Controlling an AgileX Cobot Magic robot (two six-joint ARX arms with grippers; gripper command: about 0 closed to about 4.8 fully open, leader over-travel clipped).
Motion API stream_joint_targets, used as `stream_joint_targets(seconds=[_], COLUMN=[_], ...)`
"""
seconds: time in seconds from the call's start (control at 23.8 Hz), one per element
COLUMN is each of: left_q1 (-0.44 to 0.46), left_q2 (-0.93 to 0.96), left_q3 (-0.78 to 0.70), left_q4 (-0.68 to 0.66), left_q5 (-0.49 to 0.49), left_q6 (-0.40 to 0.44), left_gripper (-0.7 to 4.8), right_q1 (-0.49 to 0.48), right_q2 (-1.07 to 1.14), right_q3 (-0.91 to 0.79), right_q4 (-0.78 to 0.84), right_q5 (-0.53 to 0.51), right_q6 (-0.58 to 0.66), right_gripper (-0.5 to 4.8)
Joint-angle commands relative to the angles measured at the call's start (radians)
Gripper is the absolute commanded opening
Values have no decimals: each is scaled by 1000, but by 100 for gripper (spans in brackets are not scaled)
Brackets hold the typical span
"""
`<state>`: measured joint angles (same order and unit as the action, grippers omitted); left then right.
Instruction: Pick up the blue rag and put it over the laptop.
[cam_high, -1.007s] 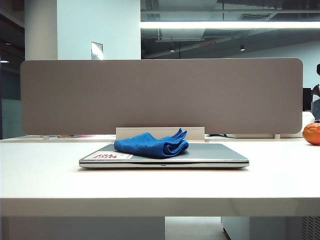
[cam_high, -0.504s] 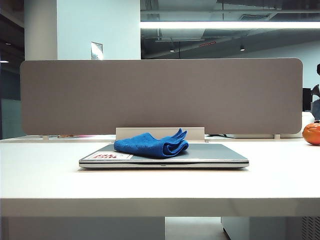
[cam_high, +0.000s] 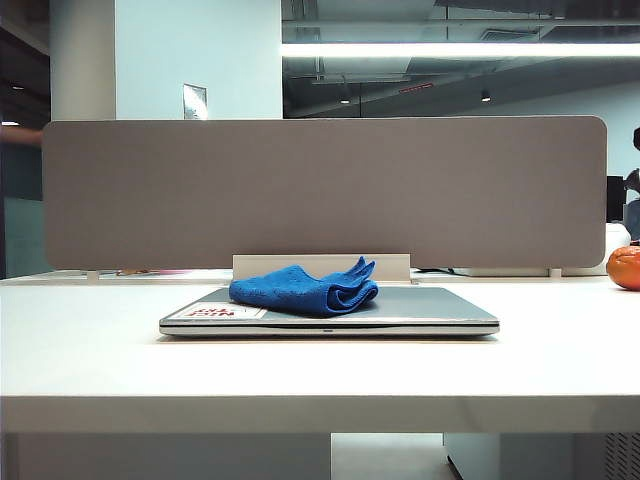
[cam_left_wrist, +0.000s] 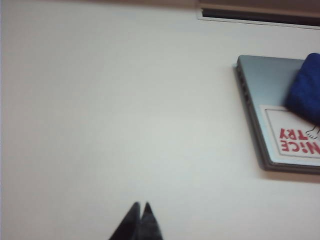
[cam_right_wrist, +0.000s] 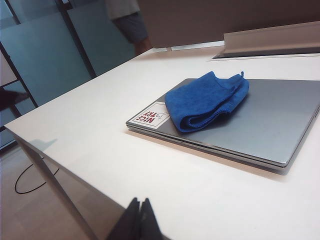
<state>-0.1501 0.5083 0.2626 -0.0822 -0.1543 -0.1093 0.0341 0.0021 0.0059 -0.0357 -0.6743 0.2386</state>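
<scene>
The blue rag (cam_high: 305, 288) lies bunched in folds on the closed lid of the silver-grey laptop (cam_high: 430, 308), toward the end with the white-and-red sticker (cam_high: 213, 313). In the right wrist view the rag (cam_right_wrist: 207, 100) covers part of the laptop (cam_right_wrist: 265, 120) beside the sticker (cam_right_wrist: 149, 117). My left gripper (cam_left_wrist: 140, 205) is shut and empty over bare white table, well apart from the laptop (cam_left_wrist: 265, 90) and the rag (cam_left_wrist: 306, 87). My right gripper (cam_right_wrist: 139, 201) is shut and empty near the table's edge, short of the laptop. Neither gripper appears in the exterior view.
A grey divider panel (cam_high: 320, 190) stands behind the laptop. An orange round object (cam_high: 624, 267) sits at the far right of the white table (cam_high: 320, 370). A slot with a raised strip (cam_right_wrist: 270, 45) runs behind the laptop. A person stands beyond the table's far corner (cam_right_wrist: 127, 20).
</scene>
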Motion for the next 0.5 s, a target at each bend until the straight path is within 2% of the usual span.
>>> stream_joint_targets(seconds=[0.04,0.29,0.5], left_q1=[52,158,214], left_q2=[-69,-250,-319], left_q3=[-61,-206,-255], left_q4=[56,132,117], left_q5=[12,91,158], left_q6=[0,1,6], left_gripper=[-6,-6,-6], right_q1=[0,0,0], right_q2=[-2,-2,-2], right_q3=[-4,-4,-4], right_q4=[10,10,10], right_q5=[2,2,2], right_q6=[-3,-3,-3], right_gripper=[-5,-5,-5])
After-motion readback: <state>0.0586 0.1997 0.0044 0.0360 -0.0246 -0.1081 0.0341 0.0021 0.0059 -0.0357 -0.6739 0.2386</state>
